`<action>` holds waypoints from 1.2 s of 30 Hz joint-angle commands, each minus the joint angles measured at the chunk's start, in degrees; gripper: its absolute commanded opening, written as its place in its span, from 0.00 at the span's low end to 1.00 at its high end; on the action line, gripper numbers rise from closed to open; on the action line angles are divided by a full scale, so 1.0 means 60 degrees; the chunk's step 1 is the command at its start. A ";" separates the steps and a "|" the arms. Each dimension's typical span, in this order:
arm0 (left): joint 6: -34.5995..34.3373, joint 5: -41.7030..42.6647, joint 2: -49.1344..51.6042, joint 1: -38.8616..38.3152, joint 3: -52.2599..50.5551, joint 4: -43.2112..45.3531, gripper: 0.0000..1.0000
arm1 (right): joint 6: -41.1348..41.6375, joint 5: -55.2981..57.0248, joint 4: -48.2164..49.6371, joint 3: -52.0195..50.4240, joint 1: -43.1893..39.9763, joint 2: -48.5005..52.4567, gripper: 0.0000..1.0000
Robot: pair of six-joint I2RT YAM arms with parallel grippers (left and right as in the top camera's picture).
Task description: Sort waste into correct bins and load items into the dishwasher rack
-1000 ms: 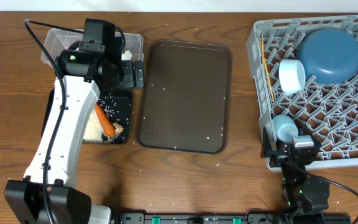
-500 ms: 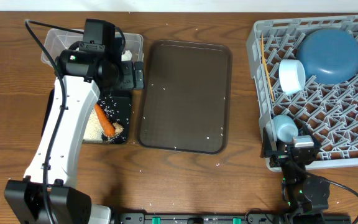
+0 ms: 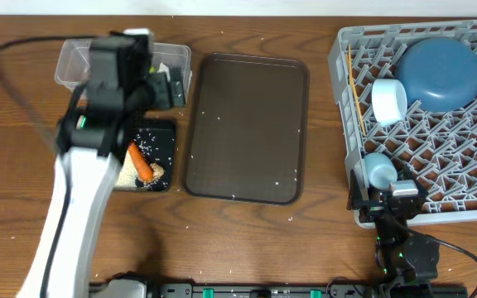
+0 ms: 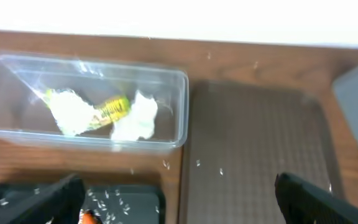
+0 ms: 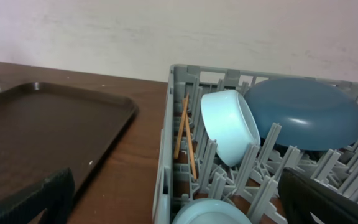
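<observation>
In the wrist views, left gripper [image 4: 179, 196] and right gripper [image 5: 179, 199] gape empty, each cropped below.

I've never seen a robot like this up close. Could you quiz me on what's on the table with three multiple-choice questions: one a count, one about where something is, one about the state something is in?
1. How many bowls sit in the grey rack?
A. one
B. three
C. five

2. Where is the carrot?
A. in the black tray
B. in the grey rack
C. on the brown serving tray

3. How is the left gripper?
A. shut on the carrot
B. shut, empty
C. open, empty

Answers:
1 B: a dark-blue bowl and two light-blue bowls sit in the rack.
2 A: it lies among rice in the black tray, beside the brown serving tray.
3 C: the wrist view shows its fingers far apart with nothing between them.
</observation>
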 commanded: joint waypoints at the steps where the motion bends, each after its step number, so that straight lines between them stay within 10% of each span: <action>1: 0.0277 -0.0131 -0.1657 0.0412 -0.1596 0.0885 0.98 | 0.0117 -0.0040 -0.0044 -0.0011 0.0055 -0.0062 0.99; 19: 0.0397 0.0364 -1.0732 0.2171 -0.9890 0.4000 0.98 | 0.0117 -0.0040 -0.0044 -0.0011 0.0055 -0.0062 0.99; 36: 0.0415 -0.0168 -1.2502 0.1581 -1.2378 0.4827 0.98 | 0.0117 -0.0040 -0.0044 -0.0011 0.0055 -0.0062 0.99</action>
